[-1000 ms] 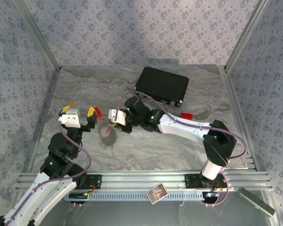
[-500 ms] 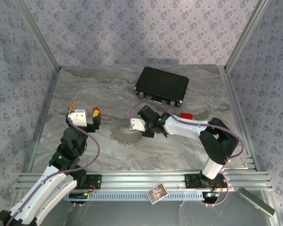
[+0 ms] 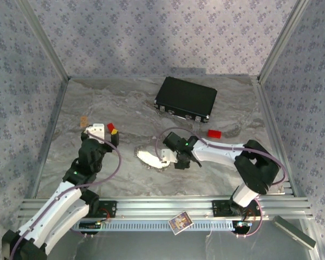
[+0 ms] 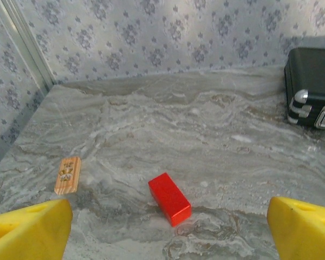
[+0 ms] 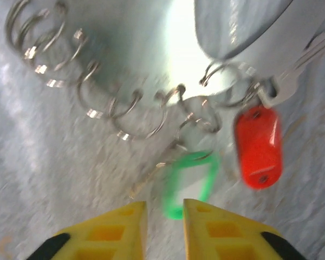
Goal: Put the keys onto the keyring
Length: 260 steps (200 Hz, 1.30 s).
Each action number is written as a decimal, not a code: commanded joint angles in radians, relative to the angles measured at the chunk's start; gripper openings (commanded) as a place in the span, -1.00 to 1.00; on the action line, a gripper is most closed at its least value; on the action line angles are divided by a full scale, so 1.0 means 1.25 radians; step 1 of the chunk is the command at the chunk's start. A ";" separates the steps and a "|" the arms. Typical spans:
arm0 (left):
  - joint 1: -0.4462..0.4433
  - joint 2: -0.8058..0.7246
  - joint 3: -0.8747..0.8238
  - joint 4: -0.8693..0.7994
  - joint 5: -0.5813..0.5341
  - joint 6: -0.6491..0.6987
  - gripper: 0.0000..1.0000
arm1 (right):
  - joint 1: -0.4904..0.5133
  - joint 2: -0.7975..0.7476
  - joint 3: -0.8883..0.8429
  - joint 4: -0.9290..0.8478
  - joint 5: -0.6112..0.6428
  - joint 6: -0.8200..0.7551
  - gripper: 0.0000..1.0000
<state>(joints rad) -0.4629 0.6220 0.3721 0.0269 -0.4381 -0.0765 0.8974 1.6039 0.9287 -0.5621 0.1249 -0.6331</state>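
Observation:
The keyring (image 5: 90, 113) is a shiny curved plate edged with silvery loops, lying on the marble, blurred in the right wrist view; from above it shows as a bright patch (image 3: 151, 158). A green-headed key (image 5: 169, 189) and a red-headed key (image 5: 258, 146) lie at its right end, and each looks linked to the plate by a small ring. My right gripper (image 5: 165, 208) (image 3: 170, 160) is slightly open, with the green head's lower tip just in the gap between its yellow fingertips. My left gripper (image 4: 168, 233) (image 3: 105, 131) is wide open and holds nothing. It hovers in front of a red block (image 4: 169, 199).
A black case (image 3: 186, 98) stands at the back of the table, and its corner shows in the left wrist view (image 4: 314, 81). A second red block (image 3: 214, 133) lies right of centre. A small wooden piece (image 4: 67, 174) lies at the left. Side walls enclose the table.
My right gripper has moved down, right and toward the near edge, taking the keyring and keys with it, and its jaws have parted. My left arm has pulled back and turned toward the red block.

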 commanded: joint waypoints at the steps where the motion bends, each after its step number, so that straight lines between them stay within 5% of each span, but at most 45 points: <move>1: 0.016 0.035 0.034 0.036 0.026 0.017 0.85 | -0.020 -0.052 -0.009 -0.082 -0.048 0.027 -0.39; 25: 0.033 0.074 0.030 0.073 0.025 0.031 0.86 | -0.088 -0.139 -0.014 -0.035 -0.077 0.061 -0.31; 66: 0.112 0.113 -0.006 0.173 0.024 0.056 0.89 | -0.322 -0.397 -0.178 0.352 -0.040 0.241 -0.31; 83: 0.168 0.158 -0.027 0.232 0.055 0.028 0.89 | -0.459 -0.474 -0.293 0.552 -0.014 0.326 -0.12; 125: 0.217 0.339 -0.049 0.413 0.104 0.029 0.92 | -0.693 -0.380 -0.517 0.971 -0.055 0.434 -0.03; 192: 0.282 0.575 -0.027 0.599 0.185 0.099 0.95 | -0.739 -0.058 -0.494 1.225 -0.178 0.443 -0.11; 234: 0.335 0.746 -0.032 0.787 0.261 0.085 0.99 | -0.768 -0.066 -0.438 1.108 -0.190 0.473 -0.08; 260: 0.373 0.733 0.029 0.643 0.280 0.040 0.99 | -0.769 -0.066 -0.433 1.095 -0.185 0.473 -0.04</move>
<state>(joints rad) -0.0383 1.5394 0.3328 0.8288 -0.1505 0.0208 -0.0586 1.5139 0.3702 0.8089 -0.0917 -0.0669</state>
